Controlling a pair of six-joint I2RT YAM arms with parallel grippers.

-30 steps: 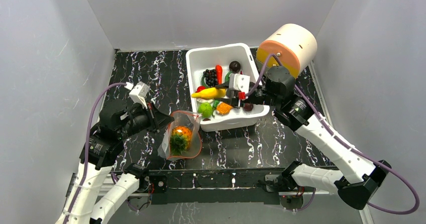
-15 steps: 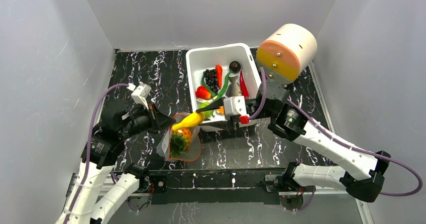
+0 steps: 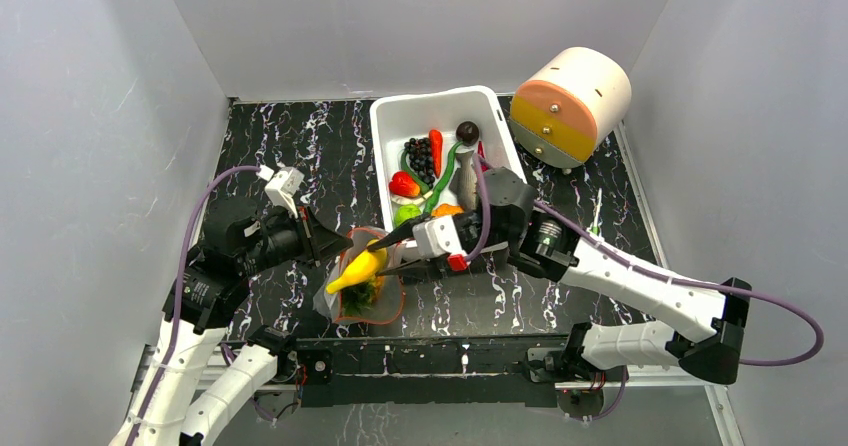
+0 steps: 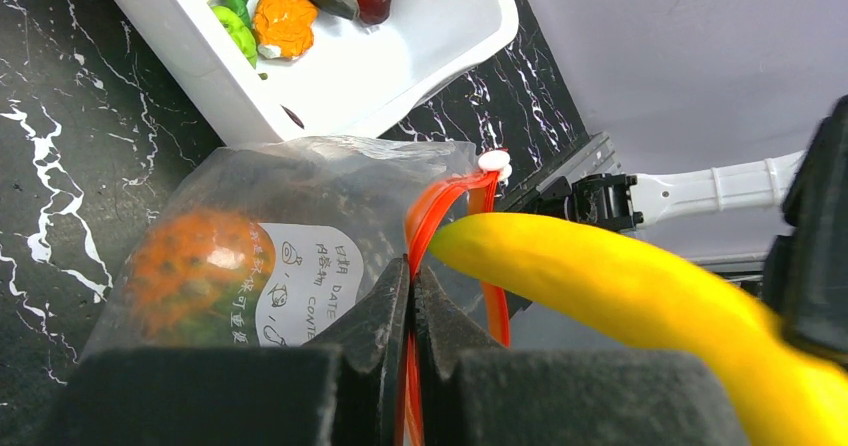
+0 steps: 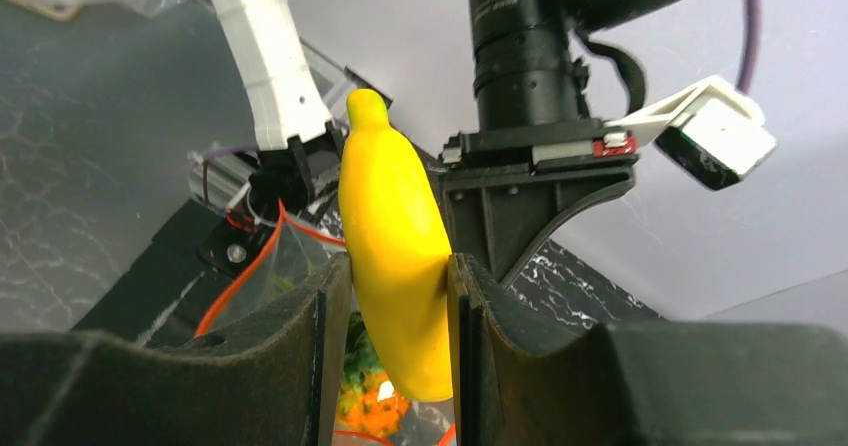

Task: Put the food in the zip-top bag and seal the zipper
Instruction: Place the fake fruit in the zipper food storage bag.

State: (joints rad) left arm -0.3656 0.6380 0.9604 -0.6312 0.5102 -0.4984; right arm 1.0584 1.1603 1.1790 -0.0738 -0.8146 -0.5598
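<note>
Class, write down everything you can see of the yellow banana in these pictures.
The banana is a smooth, glossy, bright yellow plastic toy, curved and tapering to a blunt tip. The right gripper is shut on its thicker part, one finger on each side. It is held tilted in the air, tip at the open mouth of the zip-top bag; whether it touches the bag is unclear.
</note>
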